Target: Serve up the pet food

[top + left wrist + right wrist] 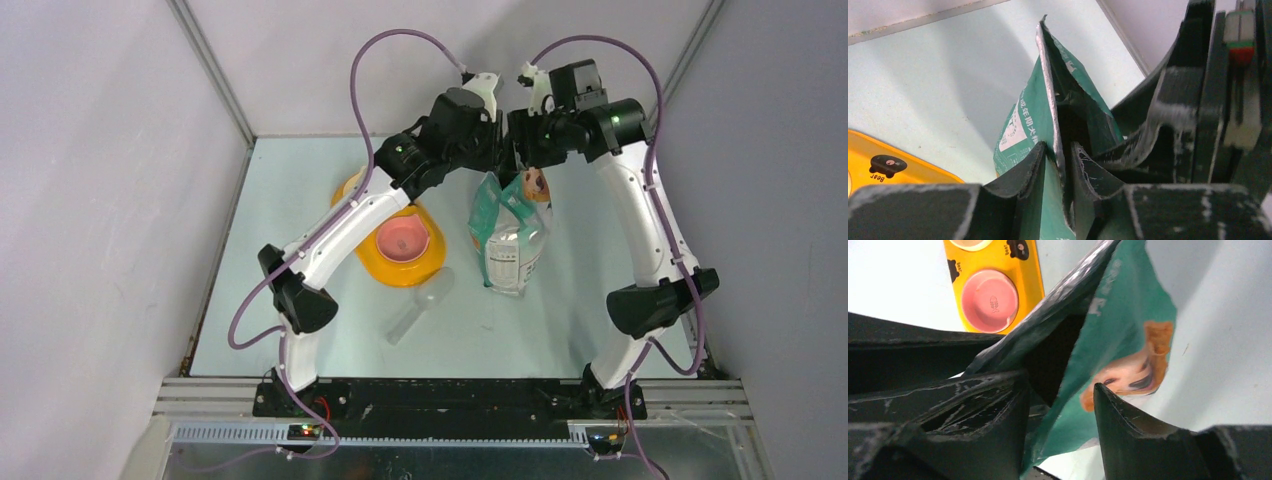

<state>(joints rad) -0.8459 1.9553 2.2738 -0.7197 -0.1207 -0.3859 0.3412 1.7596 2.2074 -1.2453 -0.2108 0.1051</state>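
Pet food: no kibble shows in any view; the interior of the pouch mouth is dark in both wrist views, so whether the food is inside cannot be told

Count: one green-and-white pouch with a dog print, standing upright on the table, right of centre. One yellow feeder just left of the pouch, holding two bowls: a pink bowl, and a second bowl that is cut by the frame edge. One clear scoop lying on the table near the feeder's near edge, apart from the pouch. Two arms.

Pose: both arms bow outward at the elbows and reach to the far side, their wrists meeting above the pouch top. The left arm passes over the far end of the feeder.

Left gripper: fingers stand narrowly parted on either side of the pouch's upright edge seam, with a dark gap showing beside the seam; not pinching it.

Right gripper: fingers spread wide, one pouch wall hanging loose between them, not clamped
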